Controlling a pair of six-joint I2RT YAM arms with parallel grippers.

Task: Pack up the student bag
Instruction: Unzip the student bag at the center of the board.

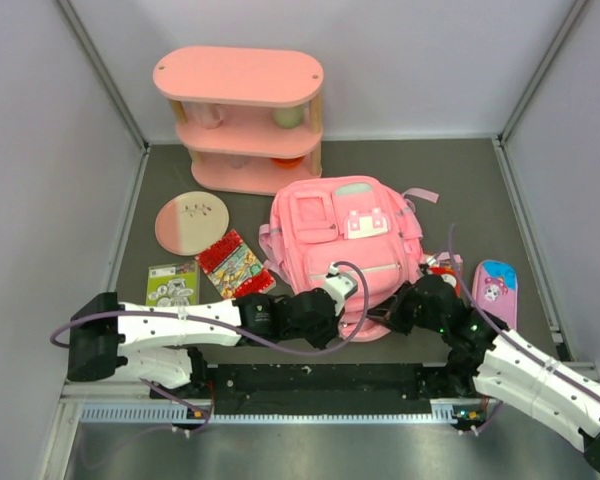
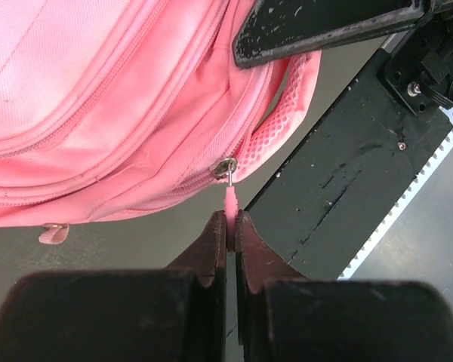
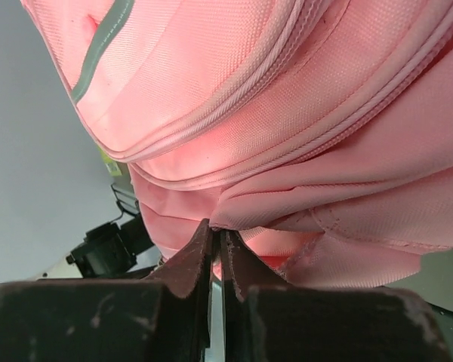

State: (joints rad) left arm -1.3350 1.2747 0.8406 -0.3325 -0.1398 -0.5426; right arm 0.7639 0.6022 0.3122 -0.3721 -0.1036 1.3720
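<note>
The student bag [image 1: 345, 235] is a pink backpack lying flat in the middle of the table, front pockets up. My left gripper [image 1: 345, 292] is at its near edge, shut on the pink zip pull [image 2: 229, 202] that hangs from a metal slider [image 2: 225, 166]. My right gripper [image 1: 388, 315] is at the bag's near right corner, shut on a fold of the bag's fabric [image 3: 234, 220]. The bag fills the upper left part of the left wrist view [image 2: 98, 90] and the right wrist view [image 3: 287, 98].
A pink three-tier shelf [image 1: 240, 120] stands at the back. A round pink plate [image 1: 191, 221], a red packet [image 1: 232, 263] and a green card [image 1: 172, 283] lie left of the bag. A flat pink pencil case [image 1: 495, 290] lies to its right. The black base rail [image 1: 320, 380] runs along the near edge.
</note>
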